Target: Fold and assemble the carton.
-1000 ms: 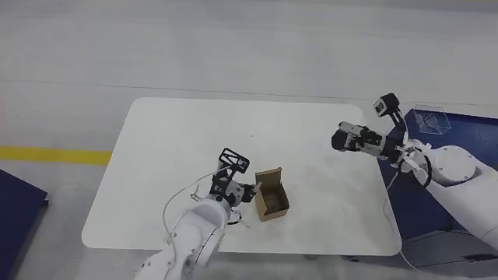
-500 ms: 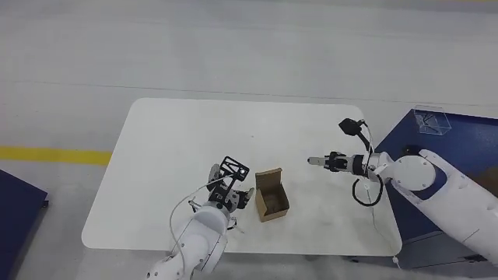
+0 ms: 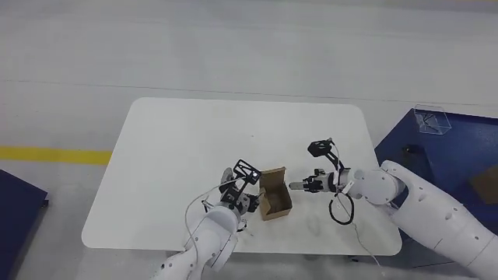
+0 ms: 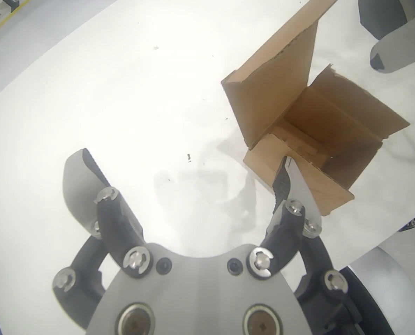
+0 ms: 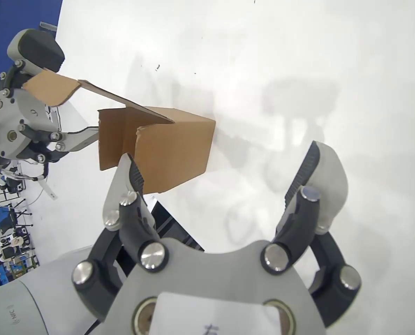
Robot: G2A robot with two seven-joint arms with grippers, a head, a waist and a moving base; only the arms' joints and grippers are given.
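A small brown carton (image 3: pixel 274 196) stands open-topped near the table's front edge, its lid flap (image 4: pixel 280 57) upright. My left gripper (image 3: pixel 247 196) is open just left of it. In the left wrist view the left gripper (image 4: pixel 184 169) has one fingertip (image 4: pixel 284 172) at the rim of the carton (image 4: pixel 308 130). My right gripper (image 3: pixel 296 187) is open just right of the box. In the right wrist view the right gripper (image 5: pixel 221 165) has one finger (image 5: pixel 132 172) beside the side wall of the carton (image 5: pixel 174 148). Neither gripper holds anything.
The white table (image 3: pixel 179 148) is bare toward the back and left. A blue cabinet (image 3: pixel 459 144) with a clear plastic container (image 3: pixel 430 118) stands off the right edge. Another blue surface (image 3: pixel 15 206) lies left of the table.
The right arm swung in from the table's right edge to the carton's right side. The left gripper lowered beside the carton's left wall.
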